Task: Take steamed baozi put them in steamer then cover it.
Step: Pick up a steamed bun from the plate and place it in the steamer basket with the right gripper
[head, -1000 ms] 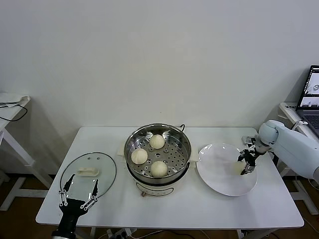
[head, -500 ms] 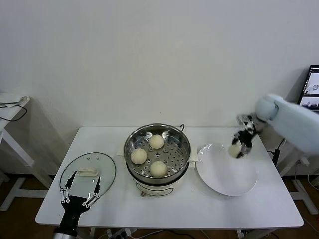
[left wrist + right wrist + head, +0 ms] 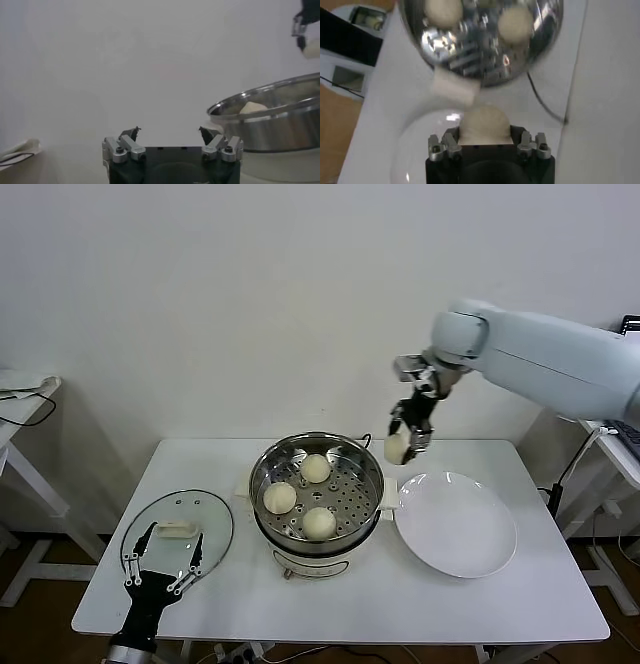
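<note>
Last baozi carried toward the steamer

Right tool [image 3: 407, 434] pinches a baozi [image 3: 397, 448] high beside the steamer [image 3: 316, 484] rim, likely to clear it; three buns [image 3: 318, 522] sit inside. Left tool [image 3: 160, 568], spread, waits over the glass lid [image 3: 178, 532].

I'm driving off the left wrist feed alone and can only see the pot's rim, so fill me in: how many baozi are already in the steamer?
Observer: Three baozi sit on the perforated tray of the steamer.
Operator: Where is the fourth one?
Observer: The right claw is shut on it; that held baozi hangs above the steamer's right rim, beside the plate.
Operator: Anything left on the plate?
Observer: No, its whole surface shows bare white.
Operator: And where's the lid relative to my claw?
Observer: The glass lid lies flat on the table left of the steamer; the left claw is open over its near edge.
</note>
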Robot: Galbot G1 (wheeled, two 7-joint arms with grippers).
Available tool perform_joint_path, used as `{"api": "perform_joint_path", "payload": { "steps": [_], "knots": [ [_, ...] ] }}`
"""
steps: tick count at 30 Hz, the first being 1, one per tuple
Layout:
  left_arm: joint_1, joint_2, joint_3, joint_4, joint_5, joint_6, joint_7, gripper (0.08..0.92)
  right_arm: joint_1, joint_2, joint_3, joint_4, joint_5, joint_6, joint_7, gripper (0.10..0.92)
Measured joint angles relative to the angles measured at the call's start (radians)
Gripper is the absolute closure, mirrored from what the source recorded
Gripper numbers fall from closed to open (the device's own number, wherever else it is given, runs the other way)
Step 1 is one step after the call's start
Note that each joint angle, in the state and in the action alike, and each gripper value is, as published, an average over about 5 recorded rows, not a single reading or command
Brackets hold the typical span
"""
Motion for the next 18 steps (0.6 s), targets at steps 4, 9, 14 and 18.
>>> {"api": "perform_joint_path", "payload": {
  "steps": [4,9,14,18],
  "knots": [
    [0.0,-0.001,-0.001,0.003,-0.001,-0.002,0.0,0.177,0.014,0.058,-0.043,0.013,0.035,-0.024,0.029,0.355],
    [-0.001,-0.003,0.0,0.003,-0.001,-0.003,-0.001,0.177,0.011,0.119,-0.078,0.019,0.063,-0.045,0.066,0.355],
    [0.003,-0.002,-0.002,0.004,-0.001,-0.005,-0.001,0.177,-0.011,0.168,-0.1,0.009,0.07,-0.057,0.096,0.355],
    [0.006,-0.002,-0.006,0.007,-0.001,-0.009,-0.001,0.177,-0.032,0.193,-0.111,-0.003,0.069,-0.065,0.112,0.355]
  ]
}}
